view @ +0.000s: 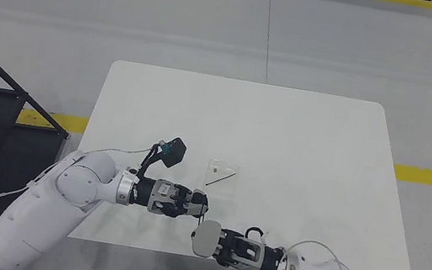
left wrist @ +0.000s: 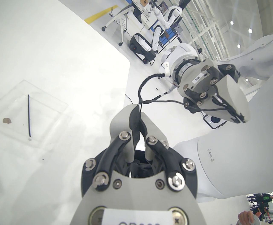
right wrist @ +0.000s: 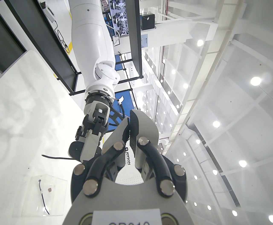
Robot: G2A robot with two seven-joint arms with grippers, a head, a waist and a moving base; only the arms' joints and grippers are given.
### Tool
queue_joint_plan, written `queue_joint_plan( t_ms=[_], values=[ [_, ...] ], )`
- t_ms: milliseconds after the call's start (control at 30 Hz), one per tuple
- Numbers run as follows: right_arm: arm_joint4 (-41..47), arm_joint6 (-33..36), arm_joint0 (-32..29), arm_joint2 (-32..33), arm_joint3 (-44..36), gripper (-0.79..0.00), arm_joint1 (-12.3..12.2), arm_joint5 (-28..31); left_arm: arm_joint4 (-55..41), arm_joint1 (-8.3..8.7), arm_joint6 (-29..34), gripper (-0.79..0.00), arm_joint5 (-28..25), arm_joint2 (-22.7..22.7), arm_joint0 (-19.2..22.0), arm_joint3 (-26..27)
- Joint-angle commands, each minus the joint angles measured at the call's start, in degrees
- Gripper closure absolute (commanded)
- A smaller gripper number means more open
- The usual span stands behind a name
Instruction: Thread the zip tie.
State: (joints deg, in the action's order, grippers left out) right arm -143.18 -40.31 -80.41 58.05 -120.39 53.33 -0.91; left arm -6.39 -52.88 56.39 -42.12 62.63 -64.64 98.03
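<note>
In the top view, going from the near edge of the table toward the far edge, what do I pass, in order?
right gripper → left gripper → clear tray with a black zip tie lying in it

1. Bright, even light falls everywhere; the white surface (left wrist: 64, 53) looks nearly washed out.
2. Round ceiling lamps (right wrist: 255, 81) glare overhead in the right wrist view.
3. Shadows are soft and faint; a pale one edges the clear plastic sheet (left wrist: 32, 113).
4. Screws on the left pincer (left wrist: 139, 111) catch small highlights.
5. Both wrist views bend straight lines near their edges.
</note>
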Motion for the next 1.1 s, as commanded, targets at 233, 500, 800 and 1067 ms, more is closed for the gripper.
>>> queue_joint_plan(
  t_ms=[233, 500, 800, 1067],
  values=[
    [-0.26, 0.03, 0.39, -0.16, 0.28, 0.0, 0.28, 0.78, 0.0, 0.0, 0.0, 0.0, 0.0, 0.0, 0.0, 0.0],
    [-0.15, 0.15, 0.54, -0.07, 0.53, 0.0, 0.51, 1.08, 0.0, 0.0, 0.0, 0.0, 0.0, 0.0, 0.0, 0.0],
    [-0.1, -0.13, -0.19, 0.71, 0.29, 0.0, 0.57, 0.61, 0.0, 0.0, 0.0, 0.0, 0.0, 0.0, 0.0, 0.0],
    [0.03, -0.52, -0.42, 0.99, 0.32, 0.0, 0.68, 0.82, 0.0, 0.0, 0.0, 0.0, 0.0, 0.0, 0.0, 0.0]
  ],
)
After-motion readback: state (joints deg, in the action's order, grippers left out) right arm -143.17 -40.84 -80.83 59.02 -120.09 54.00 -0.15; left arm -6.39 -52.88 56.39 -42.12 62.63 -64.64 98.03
